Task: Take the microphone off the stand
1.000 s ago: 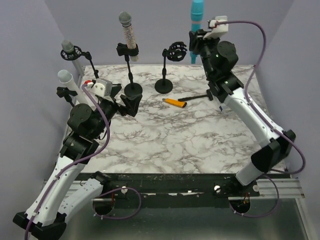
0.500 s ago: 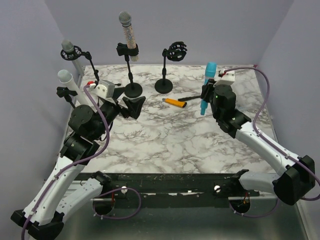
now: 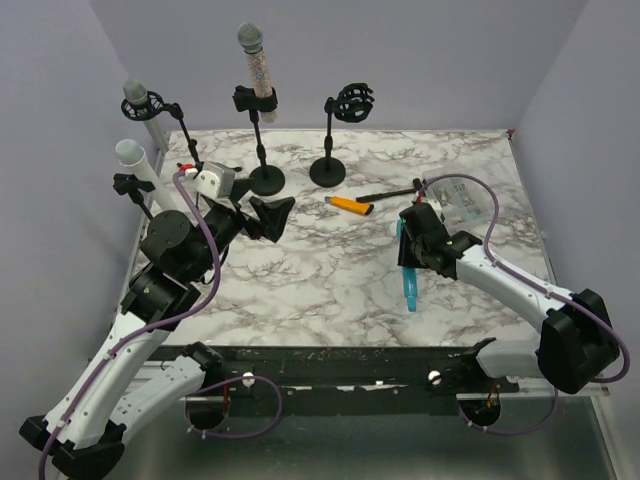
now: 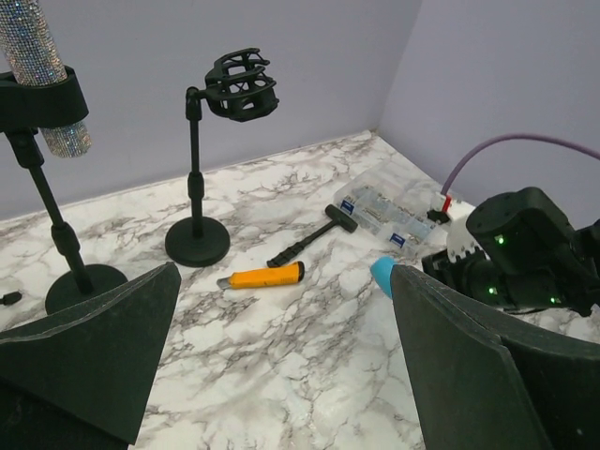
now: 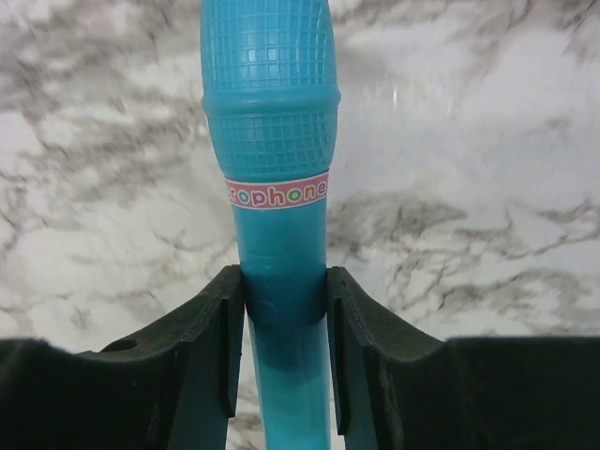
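Over the marble table (image 3: pixel 320 275) the right arm (image 3: pixel 500 282) stoops low, jaws clamping the blue microphone (image 3: pixel 411 288); left jaws gape wide

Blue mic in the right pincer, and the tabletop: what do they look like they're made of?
Blue microphone: likely moulded plastic, satin finish; the head's grid is moulded into the same teal body, and a printed label band circles it. Tabletop: white with grey veins, marble look; real stone or a printed laminate, cannot tell.

Teal microphone (image 5: pixel 269 122), white-grey marbled table (image 3: pixel 330 270)
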